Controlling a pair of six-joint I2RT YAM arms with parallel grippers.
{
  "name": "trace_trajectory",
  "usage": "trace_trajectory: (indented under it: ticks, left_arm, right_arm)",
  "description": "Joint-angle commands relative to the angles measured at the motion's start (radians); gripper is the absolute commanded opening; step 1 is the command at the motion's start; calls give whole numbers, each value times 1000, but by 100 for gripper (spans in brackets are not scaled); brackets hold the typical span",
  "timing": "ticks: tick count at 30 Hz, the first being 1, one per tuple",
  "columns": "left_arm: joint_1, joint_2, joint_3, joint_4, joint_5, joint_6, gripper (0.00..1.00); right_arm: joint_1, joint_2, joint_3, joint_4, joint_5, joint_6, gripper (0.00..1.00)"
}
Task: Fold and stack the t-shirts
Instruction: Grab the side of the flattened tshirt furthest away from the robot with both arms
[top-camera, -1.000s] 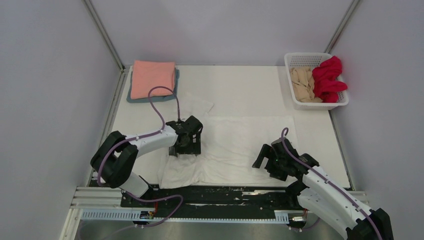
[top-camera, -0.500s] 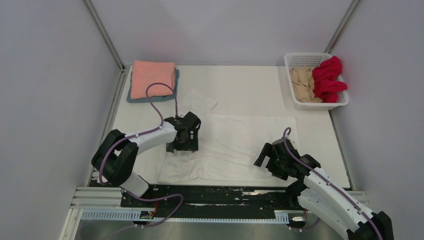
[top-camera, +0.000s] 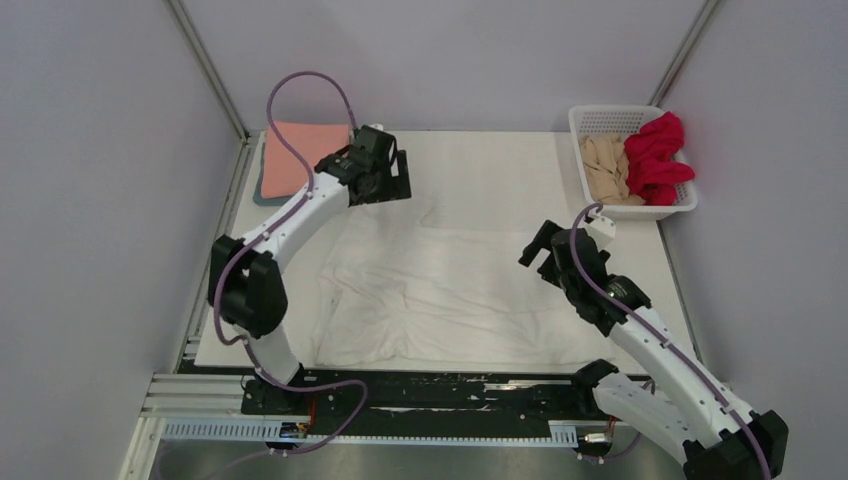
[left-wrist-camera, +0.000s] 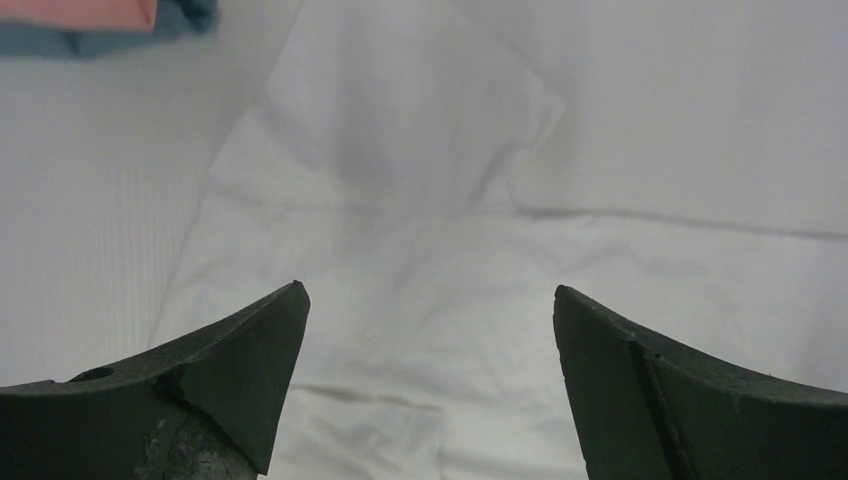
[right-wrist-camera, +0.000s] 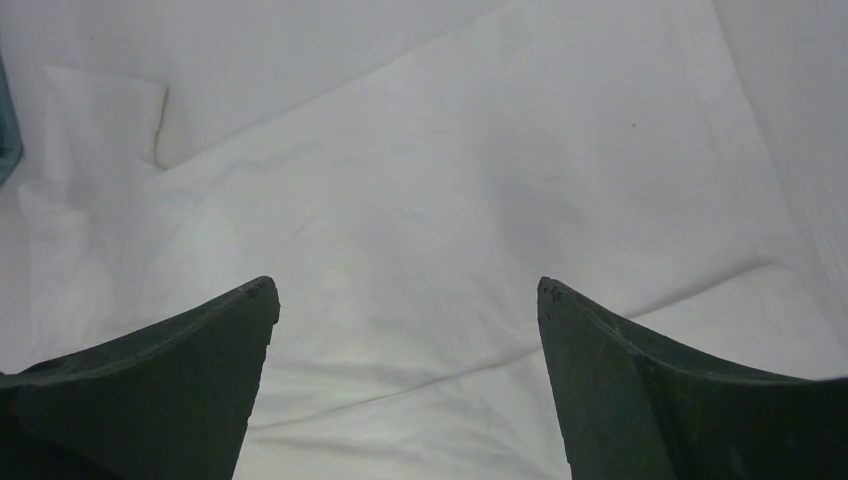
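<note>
**Both grippers empty, white tee laid out, fold not started**

- My left gripper (top-camera: 392, 180) hangs wide open above the far-left part of the table (top-camera: 500, 165), with nothing between the fingers. The wrist view shows only cloth below.
- My right gripper (top-camera: 543, 250) is also fully open and empty, hovering over the right side of the shirt.
- The white cotton t-shirt (top-camera: 450, 290) lies spread across the middle of the table, mostly flat, with creases through the left half. One short sleeve (left-wrist-camera: 420, 120) sticks out towards the far edge.
- The folded salmon pink tee (top-camera: 290, 155) sits on the folded grey-blue tee (top-camera: 260, 198) in the far-left corner.
- The crumpled red tee (top-camera: 660, 150) and beige tee (top-camera: 603, 165) are in the white plastic lattice basket (top-camera: 610, 118) at far right.

My read on handling: the cloth is light, limp and thin. It will sag and drag, and it won't hold any shape once lifted.

I'd take it at the edges, never mid-panel. That means left at the sleeve/shoulder seam and right at the matching corner on its side. Both pinches need to come in low against the table.

The main risks are grabbing only the top layer or bunching the cloth.
</note>
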Motion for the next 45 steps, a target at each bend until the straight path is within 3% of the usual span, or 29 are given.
trace_trajectory:
  ticks: [1, 6, 10, 18, 28, 41, 45]
  left_arm:
    - [72, 262, 282, 9, 63, 74, 100]
    - [101, 497, 586, 34, 149, 204, 100]
    - [109, 678, 809, -65, 151, 249, 100]
    - [109, 841, 840, -6, 129, 214, 97]
    - [106, 909, 850, -80, 102, 172, 63]
    - [65, 935, 867, -274, 23, 267, 40]
    - [65, 926, 845, -260, 49, 260, 12]
  right_arm:
    - [-74, 110, 56, 135, 100, -77, 100]
    - [-209, 220, 57, 233, -59, -138, 100]
    - [-286, 278, 46, 259, -143, -141, 100]
    - [-317, 316, 23, 271, -151, -156, 100]
    - [-332, 334, 12, 277, -160, -158, 100]
    - [-342, 331, 5, 284, -167, -158, 100]
    - [-348, 323, 6, 286, -166, -157, 100]
